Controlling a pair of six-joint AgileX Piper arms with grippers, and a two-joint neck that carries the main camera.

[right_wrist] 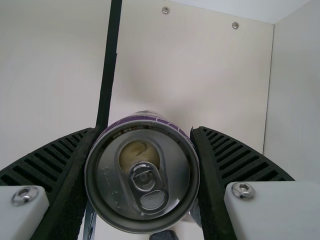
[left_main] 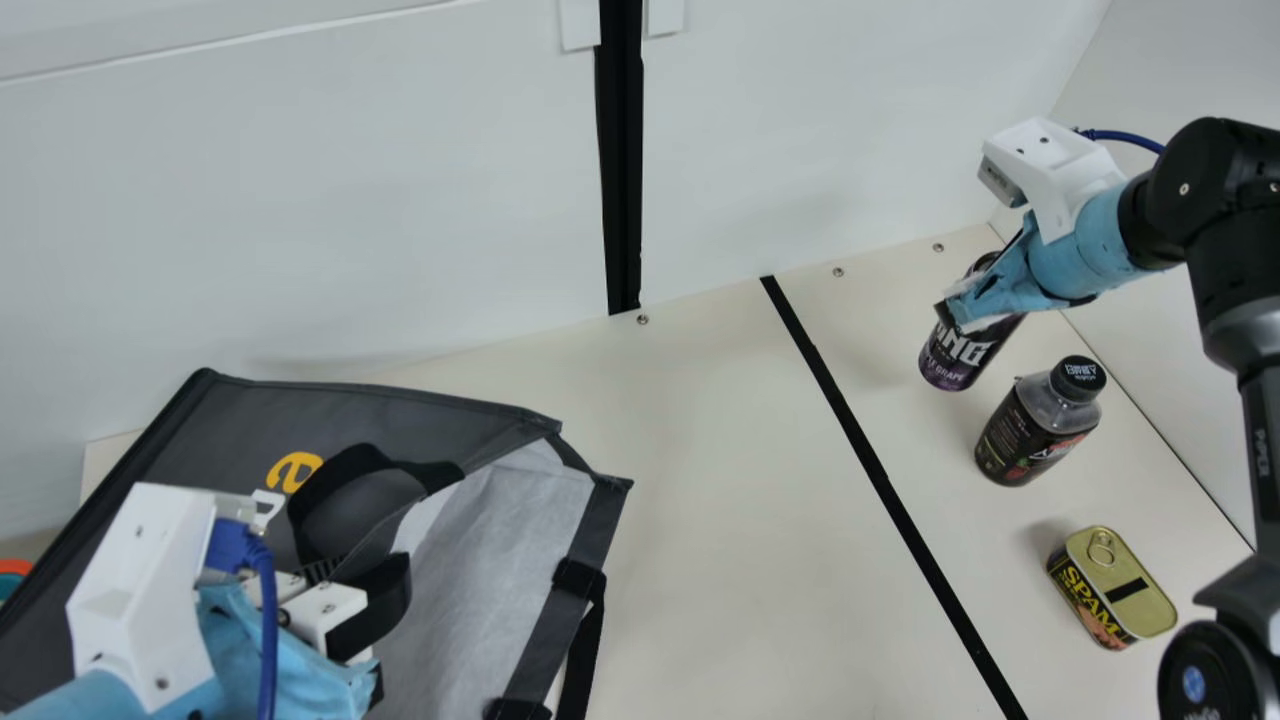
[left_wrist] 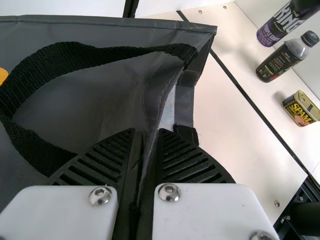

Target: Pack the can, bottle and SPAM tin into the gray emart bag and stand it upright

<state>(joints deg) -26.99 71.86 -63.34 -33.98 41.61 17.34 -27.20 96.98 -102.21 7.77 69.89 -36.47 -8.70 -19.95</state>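
The gray emart bag (left_main: 470, 560) lies with its mouth facing right. My left gripper (left_main: 372, 605) is at its upper layer; in the left wrist view the fingers of the left gripper (left_wrist: 146, 132) are closed on the fabric edge, beside a black handle (left_wrist: 75, 57). At the far right, my right gripper (left_main: 965, 312) holds the purple-black can (left_main: 958, 352) near its top. In the right wrist view, both fingers of the right gripper (right_wrist: 145, 129) press the sides of the can (right_wrist: 142, 175). The capped bottle (left_main: 1035, 425) stands nearer, and the SPAM tin (left_main: 1120, 585) nearer still.
A black tape line (left_main: 880, 480) crosses the table (left_main: 720, 480) between the bag and the three items. White walls (left_main: 400, 200) rise behind the table and along its right side. Part of an orange and teal object (left_main: 12, 575) shows at the left edge.
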